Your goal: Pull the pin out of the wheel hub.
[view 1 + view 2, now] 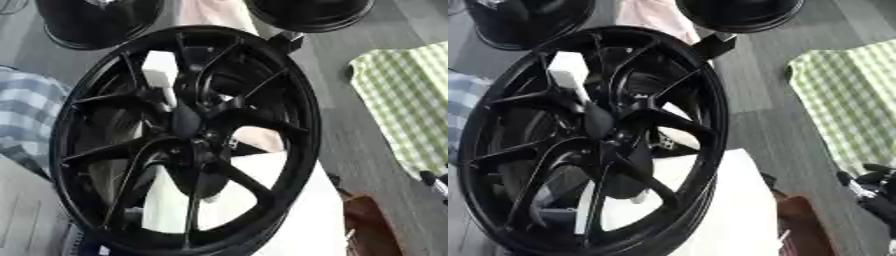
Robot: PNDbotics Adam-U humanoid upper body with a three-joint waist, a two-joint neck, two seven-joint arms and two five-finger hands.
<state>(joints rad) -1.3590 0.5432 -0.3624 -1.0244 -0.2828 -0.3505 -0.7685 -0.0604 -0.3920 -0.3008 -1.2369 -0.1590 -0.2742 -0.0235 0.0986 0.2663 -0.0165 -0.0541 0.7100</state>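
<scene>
Wheel hub [188,125]: black multi-spoke rim, seen standing on edge and tilted, filling most of both views; its lower edge was set over a white surface [297,220].
Hub centre: dark boss where the spokes met; the pin could not be made out against the black metal.
White block [569,75]: pale upright piece seen in front of the upper-left spokes.
Right hand [877,192]: only dark fingers were seen at the right edge of the right eye view, well apart from the rim; whether they were released or clenched could not be told, nothing was seen grasped.
Left hand: not seen in either view.
Background: two more black rims at the top edge, one at left [96,22] and one at right [311,14]; green checked cloth [407,100] on the grey floor at right; blue checked cloth [26,115] at left; brown object [372,230] near the lower right.
</scene>
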